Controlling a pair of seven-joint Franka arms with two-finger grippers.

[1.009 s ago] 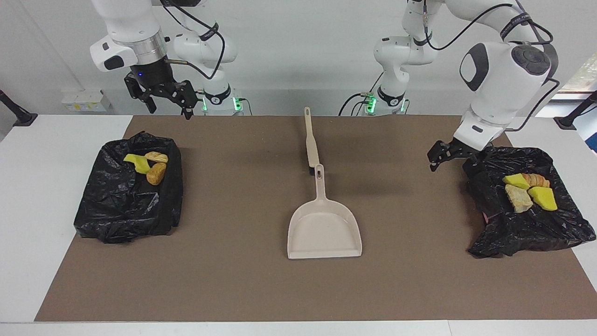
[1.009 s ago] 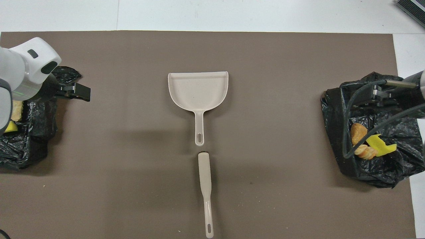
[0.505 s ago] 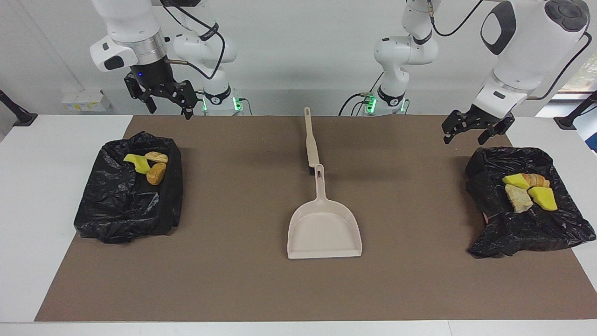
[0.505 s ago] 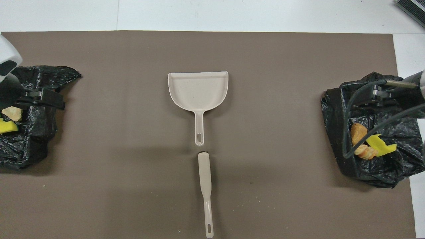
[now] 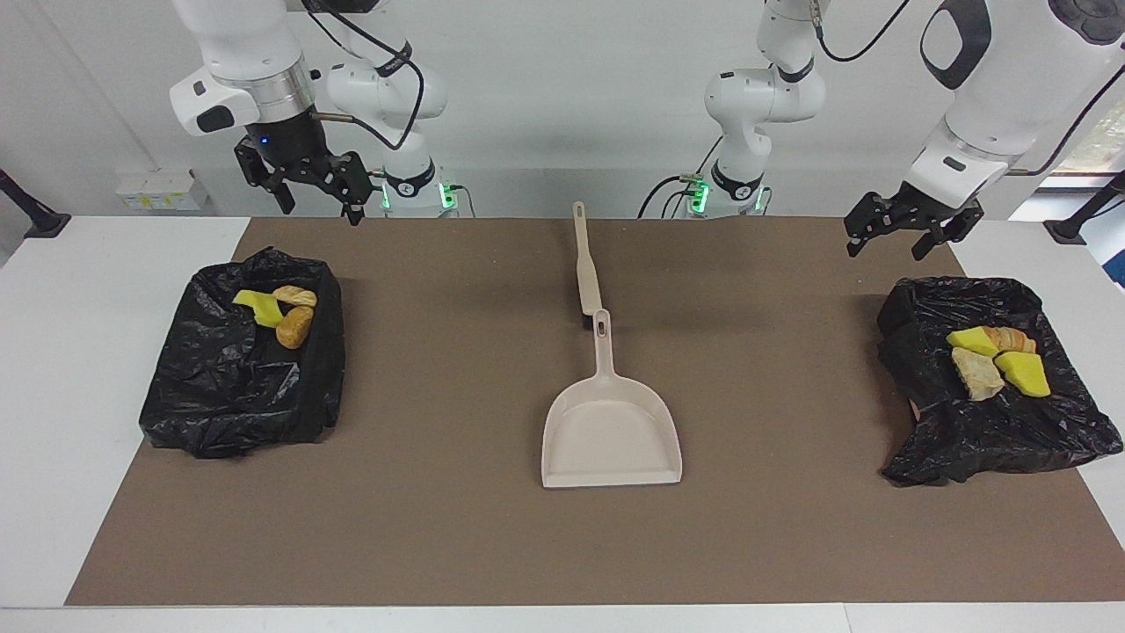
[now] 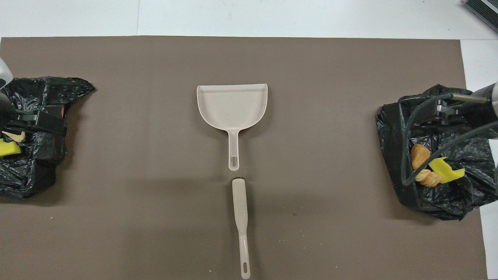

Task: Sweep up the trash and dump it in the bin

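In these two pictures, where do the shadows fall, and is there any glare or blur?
Facing view: soft, blurred shadows lie on the brown mat near the brush, and the black bin bags show small glints; nothing looks blurred. Overhead view: a broad faint shadow band crosses the mat near the dustpan handle; the edges are sharp, with no strong glare.

A: Where's the dustpan (image 5: 611, 432)?
B: Mid-mat (image 5: 439, 527), its handle pointing toward the robots. The brush (image 5: 585, 268) lies in line with it, nearer the robots, their ends almost touching.
A: And the bins?
B: 2, 1 at each end of the table. The bin at the right arm's end (image 5: 237, 387) holds 3 scraps (image 5: 279, 314); the bin at the left arm's end (image 5: 984, 422) holds 4 scraps (image 5: 997, 362), bunched together.
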